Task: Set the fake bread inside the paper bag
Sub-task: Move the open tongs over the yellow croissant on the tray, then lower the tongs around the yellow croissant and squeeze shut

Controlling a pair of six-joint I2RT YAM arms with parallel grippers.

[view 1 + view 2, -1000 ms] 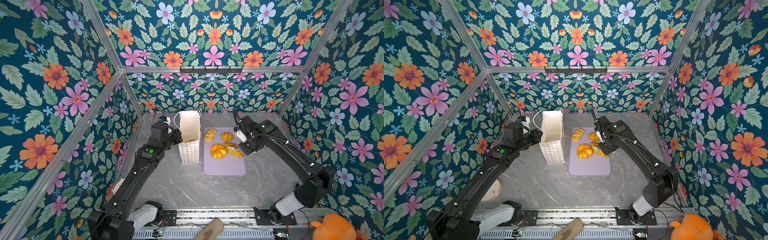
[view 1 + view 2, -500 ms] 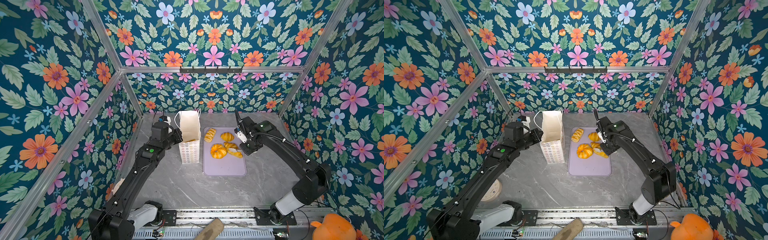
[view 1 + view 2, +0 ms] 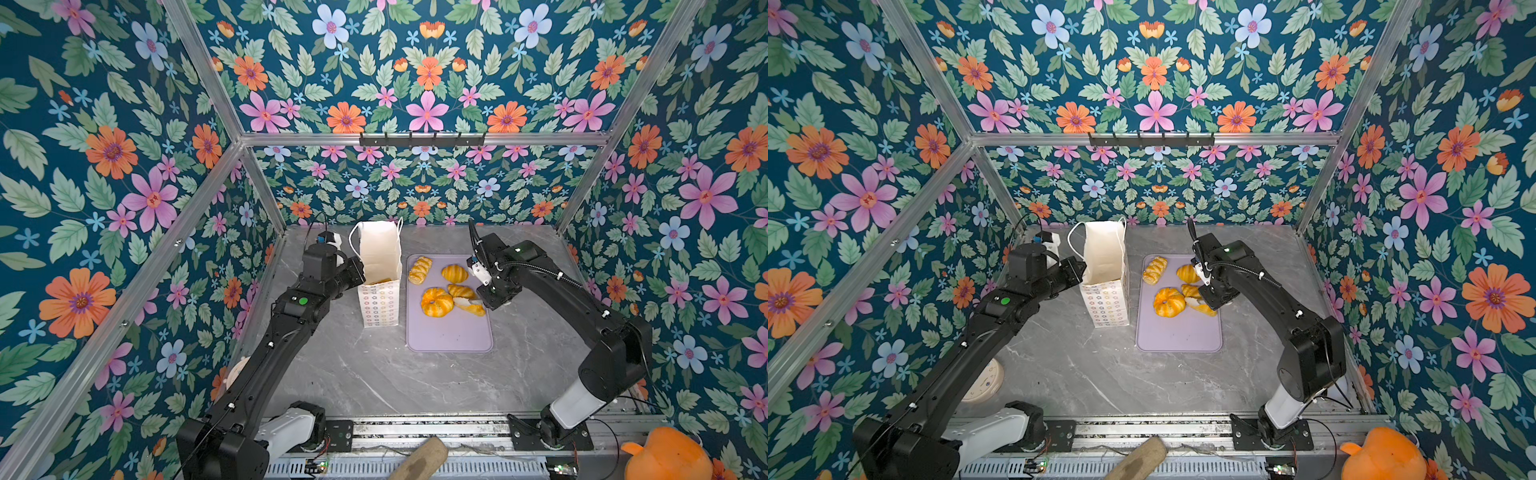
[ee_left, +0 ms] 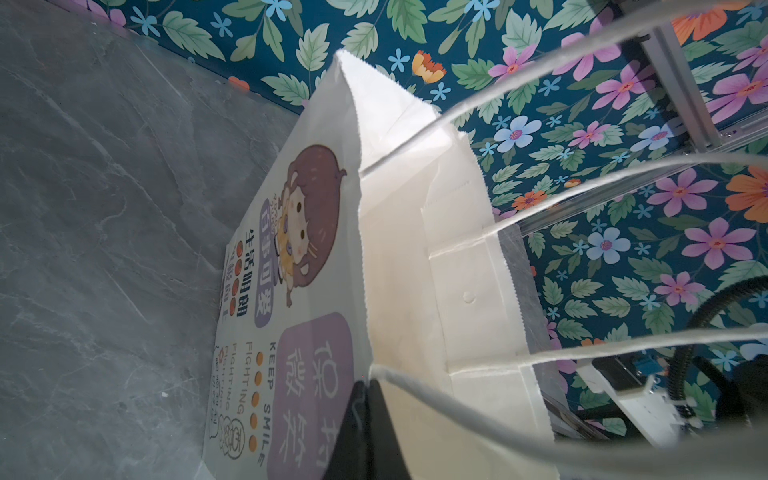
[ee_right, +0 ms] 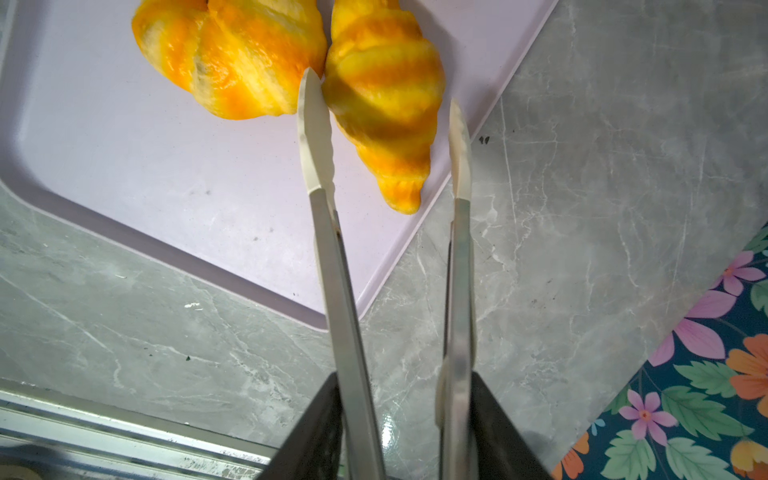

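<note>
our left gripper (image 4: pixel 369 386) is pinched tight on the bag (image 3: pixel 379 257) rim; the bag stands open-mouthed just left of the tray (image 3: pixel 451 340). our right gripper (image 5: pixel 405 399) clamps tongs (image 5: pixel 332 257), tips apart astride a croissant (image 5: pixel 386 108) at the tray's edge, bun (image 5: pixel 232 54) just beside. open table (image 3: pixel 374 374) lies toward our bases. the bag's inside we can't make out.

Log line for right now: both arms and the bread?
left gripper: shut on paper bag rim | right gripper: shut on tongs | tongs: open astride croissant on tray | tray: four pastries
</note>
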